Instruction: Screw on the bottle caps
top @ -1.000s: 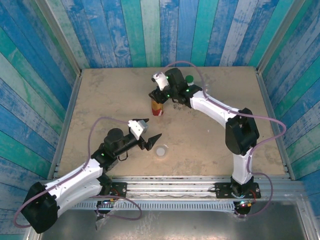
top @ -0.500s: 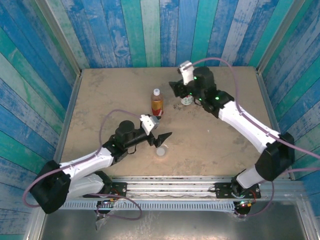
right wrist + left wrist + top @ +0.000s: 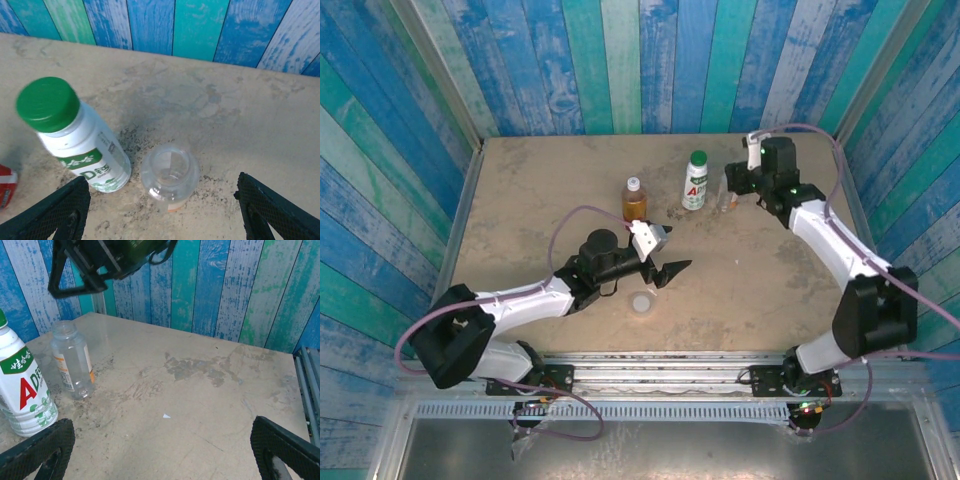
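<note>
Fingers (image 3: 36, 451) of the left gripper (image 3: 672, 273) stand spread about as wide as they go, with nothing between them, well above the table (image 3: 530, 190) near its middle. Below them, on the near side, lies the one loose cap I can count: the pale grey cap (image 3: 641, 302), flat on the surface and apart from every bottle. Farther back stand three bottles in a rough row, all upright. The amber bottle (image 3: 634, 207) on the left wears the tiny white cap (image 3: 633, 184); the white bottle (image 3: 87, 150) in the middle wears the green cap (image 3: 47, 104); the clear bottle (image 3: 170, 175) on the right has an open mouth. That makes two bottles capped and one bare. The right gripper (image 3: 162, 200) hangs over that clear bottle, its two fingers (image 3: 55, 212) parted well wider than the bottle and gripping nothing, the bottle's mouth seen between them from above.
</note>
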Controlling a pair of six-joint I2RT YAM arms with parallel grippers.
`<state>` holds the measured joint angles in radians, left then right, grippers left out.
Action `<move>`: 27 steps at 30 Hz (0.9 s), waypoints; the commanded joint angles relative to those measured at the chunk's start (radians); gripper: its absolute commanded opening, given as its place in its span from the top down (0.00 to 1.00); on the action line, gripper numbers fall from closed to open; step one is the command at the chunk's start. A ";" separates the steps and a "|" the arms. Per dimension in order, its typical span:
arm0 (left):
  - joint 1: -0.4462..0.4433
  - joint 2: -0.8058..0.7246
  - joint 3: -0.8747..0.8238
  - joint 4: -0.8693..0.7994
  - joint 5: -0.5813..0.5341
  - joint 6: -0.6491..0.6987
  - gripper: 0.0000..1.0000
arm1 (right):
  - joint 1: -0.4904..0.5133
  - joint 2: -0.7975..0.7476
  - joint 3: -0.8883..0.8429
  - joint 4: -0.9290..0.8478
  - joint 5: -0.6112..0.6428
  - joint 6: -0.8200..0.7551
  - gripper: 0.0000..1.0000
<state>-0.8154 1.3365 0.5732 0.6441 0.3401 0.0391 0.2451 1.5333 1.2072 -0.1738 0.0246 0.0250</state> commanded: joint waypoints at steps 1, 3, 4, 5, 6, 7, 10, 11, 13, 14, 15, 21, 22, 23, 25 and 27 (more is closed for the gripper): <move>-0.005 0.022 0.023 0.017 0.028 -0.010 0.06 | -0.012 0.083 0.095 -0.077 -0.028 -0.020 0.21; -0.005 0.017 0.024 0.008 0.035 -0.009 0.06 | -0.020 0.131 0.136 -0.100 -0.036 -0.020 0.21; -0.005 0.011 0.024 0.004 0.036 -0.016 0.06 | -0.024 0.153 0.153 -0.108 -0.044 -0.020 0.21; -0.005 0.010 0.025 -0.002 0.043 -0.016 0.06 | -0.024 0.169 0.166 -0.110 -0.047 -0.020 0.21; -0.005 0.006 0.027 -0.014 0.046 -0.015 0.06 | -0.025 0.185 0.176 -0.114 -0.049 -0.020 0.21; -0.006 0.001 0.027 -0.021 0.039 -0.019 0.06 | -0.026 0.199 0.184 -0.116 -0.051 -0.021 0.21; -0.005 -0.015 0.017 -0.024 0.028 -0.021 0.06 | -0.028 0.232 0.192 -0.120 -0.055 -0.013 0.23; -0.005 -0.018 0.013 -0.024 0.024 -0.020 0.06 | -0.029 0.241 0.193 -0.120 -0.058 -0.011 0.23; -0.006 -0.031 0.007 -0.026 0.027 -0.006 0.06 | -0.028 0.258 0.193 -0.120 -0.073 -0.010 0.26; -0.007 -0.037 0.006 -0.025 0.026 -0.004 0.06 | -0.028 0.265 0.193 -0.121 -0.081 -0.010 0.28; -0.007 -0.045 0.005 -0.027 0.025 0.001 0.06 | -0.029 0.271 0.193 -0.120 -0.087 -0.007 0.31; -0.007 -0.056 0.006 -0.071 0.011 0.028 0.06 | -0.028 0.275 0.187 -0.115 -0.096 0.003 0.45; -0.005 -0.054 0.006 -0.070 0.010 0.030 0.06 | -0.028 0.271 0.182 -0.114 -0.097 0.004 0.48; -0.007 -0.053 0.007 -0.070 0.010 0.029 0.06 | -0.028 0.269 0.180 -0.113 -0.098 0.004 0.49; -0.006 -0.048 0.008 -0.066 0.010 0.028 0.06 | -0.029 0.269 0.175 -0.113 -0.097 0.000 0.52; -0.005 -0.046 0.011 -0.064 0.011 0.025 0.06 | -0.027 0.268 0.172 -0.116 -0.098 -0.005 0.56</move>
<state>-0.8165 1.3338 0.5751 0.5880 0.3573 0.0525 0.2207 1.8091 1.3762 -0.2775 -0.0605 0.0227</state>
